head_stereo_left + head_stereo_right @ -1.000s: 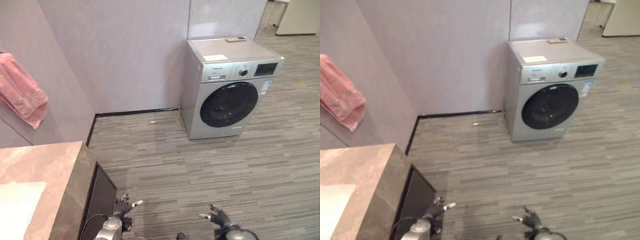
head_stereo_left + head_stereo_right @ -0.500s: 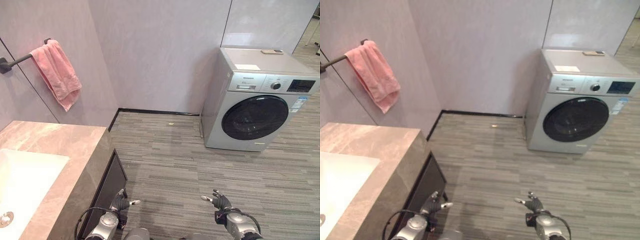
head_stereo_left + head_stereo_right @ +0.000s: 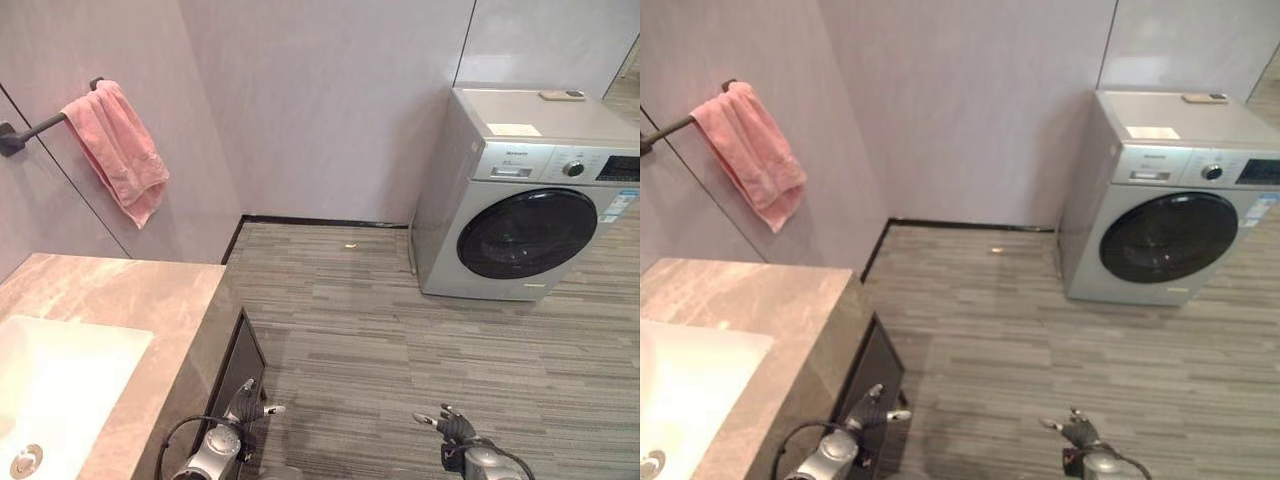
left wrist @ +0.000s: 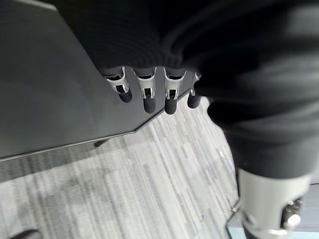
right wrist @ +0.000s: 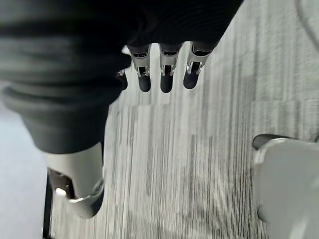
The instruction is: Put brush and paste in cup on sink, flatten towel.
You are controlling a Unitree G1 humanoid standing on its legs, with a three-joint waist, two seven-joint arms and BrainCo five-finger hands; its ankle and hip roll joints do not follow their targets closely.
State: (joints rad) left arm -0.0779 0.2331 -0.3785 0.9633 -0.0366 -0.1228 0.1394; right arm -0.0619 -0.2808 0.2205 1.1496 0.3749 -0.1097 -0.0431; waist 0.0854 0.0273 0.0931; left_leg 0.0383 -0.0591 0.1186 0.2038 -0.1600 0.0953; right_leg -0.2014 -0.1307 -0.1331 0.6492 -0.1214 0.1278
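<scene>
A pink towel (image 3: 118,150) hangs bunched over a dark wall rail (image 3: 22,136) at the upper left. Below it a marble counter (image 3: 130,300) holds a white sink basin (image 3: 60,370) with a metal drain (image 3: 25,460). My left hand (image 3: 243,406) hangs low beside the counter's dark cabinet side, fingers relaxed and holding nothing. My right hand (image 3: 452,424) hangs low over the floor at the lower right, fingers relaxed, nothing in it. The left wrist view has the left hand's fingers (image 4: 148,94) straight against the dark cabinet panel (image 4: 45,89).
A silver front-loading washing machine (image 3: 530,195) stands against the far wall at the right, a small remote-like object (image 3: 562,95) on its top. Grey plank floor (image 3: 370,320) stretches between the machine and the counter.
The whole picture has shifted slightly since half a second ago, so the camera moved; a second ago it faced further right. Both hands hang much as before.
</scene>
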